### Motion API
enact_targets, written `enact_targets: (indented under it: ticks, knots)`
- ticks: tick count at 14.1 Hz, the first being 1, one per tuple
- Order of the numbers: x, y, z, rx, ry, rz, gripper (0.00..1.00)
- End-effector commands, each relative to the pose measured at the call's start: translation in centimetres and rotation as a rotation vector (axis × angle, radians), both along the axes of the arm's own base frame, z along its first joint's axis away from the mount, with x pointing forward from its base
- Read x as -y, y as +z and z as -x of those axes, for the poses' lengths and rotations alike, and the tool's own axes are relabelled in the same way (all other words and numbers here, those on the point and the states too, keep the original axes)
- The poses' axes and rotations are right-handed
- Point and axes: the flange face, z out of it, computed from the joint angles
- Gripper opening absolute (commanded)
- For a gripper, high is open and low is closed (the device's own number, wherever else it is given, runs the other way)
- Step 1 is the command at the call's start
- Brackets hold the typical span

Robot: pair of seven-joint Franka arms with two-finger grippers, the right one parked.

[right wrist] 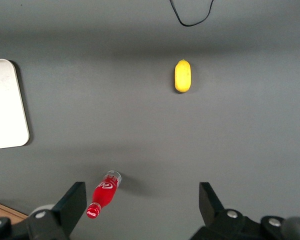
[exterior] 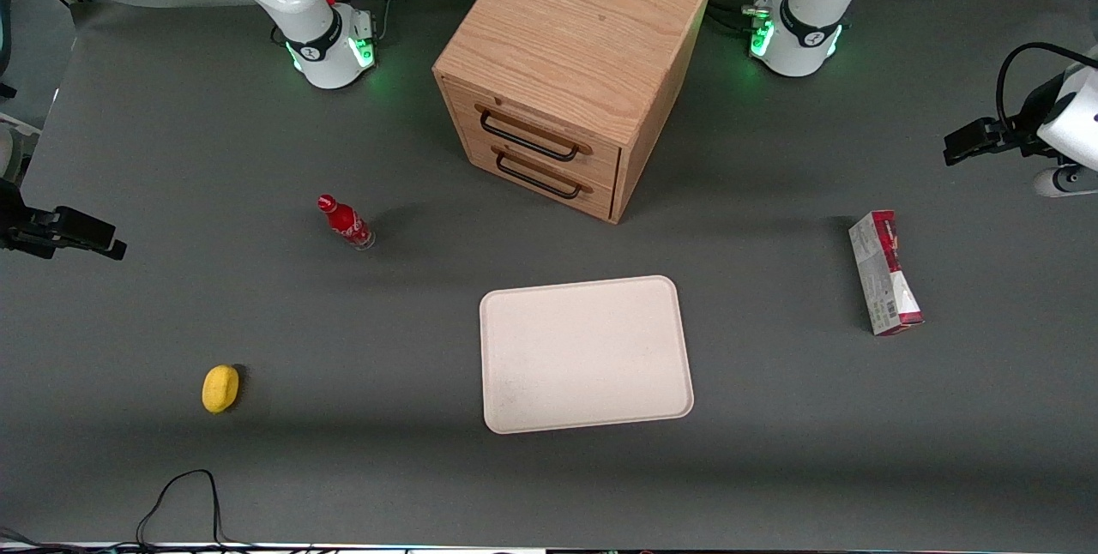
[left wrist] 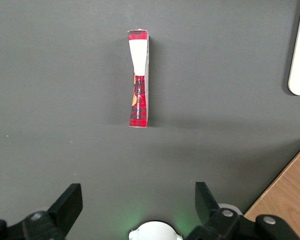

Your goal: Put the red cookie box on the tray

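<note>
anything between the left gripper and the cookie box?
No. In the left wrist view the open gripper hangs above bare grey table, apart from the cookie box. The front view shows the box lying alone, clear of the tray.

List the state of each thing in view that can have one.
Red cookie box: lying on the table, not held, off the tray.
Tray: nothing on it.
Cabinet: both drawers shut.
Red bottle: upright, capped.
Left claw: open, above the table near the box.
</note>
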Motion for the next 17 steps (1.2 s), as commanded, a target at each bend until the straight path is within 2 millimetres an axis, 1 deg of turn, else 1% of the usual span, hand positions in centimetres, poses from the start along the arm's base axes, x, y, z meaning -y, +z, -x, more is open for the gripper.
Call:
enact_targets:
  ticks: [1,4,5,8,11,12,14,17]
  knots:
    - [0.3,1.2,-0.1,-0.003,0.006,-0.017,1.0]
    - [1.0,2.1,-0.8,0.014,0.012,-0.021,1.0]
    - [0.9,2.3,-0.8,0.013,0.022,-0.021,1.0]
    - [0.8,2.2,-0.7,-0.004,0.037,-0.021,1.0]
    - [2.4,2.1,-0.7,-0.012,0.014,-0.034,1.0]
    - [2.5,2.0,-0.8,-0.012,0.009,-0.033,1.0]
    - [1.6,2.0,-1.1,-0.012,0.006,-0.025,1.0]
    - [1.1,3.5,-1.4,-0.005,0.002,-0.023,1.0]
